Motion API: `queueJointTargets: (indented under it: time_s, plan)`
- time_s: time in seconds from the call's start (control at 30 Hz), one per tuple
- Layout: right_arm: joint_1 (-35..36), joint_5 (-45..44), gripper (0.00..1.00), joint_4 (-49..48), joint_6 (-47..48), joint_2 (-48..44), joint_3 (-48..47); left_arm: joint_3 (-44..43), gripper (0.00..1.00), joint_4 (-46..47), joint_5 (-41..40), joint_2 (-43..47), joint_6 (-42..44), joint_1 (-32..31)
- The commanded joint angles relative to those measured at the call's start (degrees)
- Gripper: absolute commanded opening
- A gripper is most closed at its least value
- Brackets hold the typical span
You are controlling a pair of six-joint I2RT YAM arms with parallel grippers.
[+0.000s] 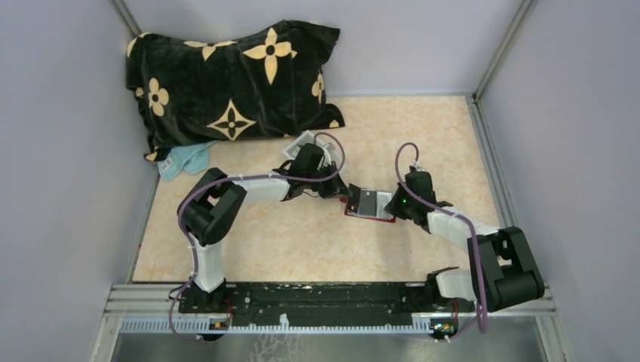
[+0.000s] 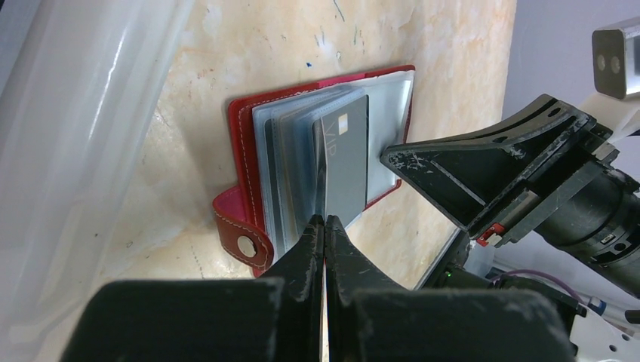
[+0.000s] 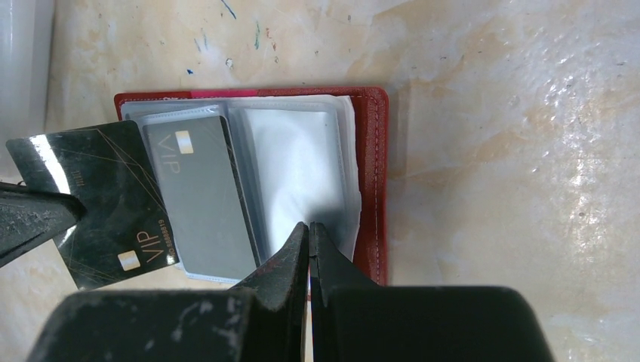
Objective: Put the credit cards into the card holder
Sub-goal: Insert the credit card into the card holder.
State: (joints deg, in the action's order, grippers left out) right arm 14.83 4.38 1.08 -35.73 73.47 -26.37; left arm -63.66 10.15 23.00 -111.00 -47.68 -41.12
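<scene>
The red card holder (image 3: 372, 173) lies open on the table, its clear sleeves fanned out. One grey credit card (image 3: 204, 204) marked VIP sits in a sleeve. My left gripper (image 2: 325, 220) is shut on a black VIP credit card (image 3: 98, 204), held tilted at the holder's left side, its edge against the sleeves. My right gripper (image 3: 309, 225) is shut, with its tips resting on an empty clear sleeve (image 3: 294, 166). In the top view the holder (image 1: 370, 205) lies between the left gripper (image 1: 346, 192) and the right gripper (image 1: 394, 204).
A black pillow with yellow flowers (image 1: 234, 83) fills the back left corner, with a light blue cloth (image 1: 181, 160) at its front edge. A white plastic tray (image 1: 306, 143) sits behind the left wrist. Walls close in the table on three sides.
</scene>
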Motion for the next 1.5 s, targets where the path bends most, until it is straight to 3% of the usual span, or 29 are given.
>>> queueJointTargets:
  time_s: [0.0,0.6,1.1,1.47]
  plan:
    - [-0.08,-0.33,0.00,0.63,0.04,2.16,0.49,1.29,0.00,3.22,0.32,0.24,-2.44,-0.93]
    - [-0.06,-0.32,0.00,1.13,-0.06,1.76,0.10,13.21,0.00,9.25,-11.15,5.95,-14.16,-3.27]
    - [-0.08,-0.07,0.00,0.52,-0.18,1.94,0.59,13.30,0.00,8.25,-17.60,6.00,-16.12,-6.19]
    - [-0.12,0.11,0.00,-0.01,-0.37,2.15,1.00,11.05,0.00,12.22,-16.06,4.65,-14.57,-6.95]
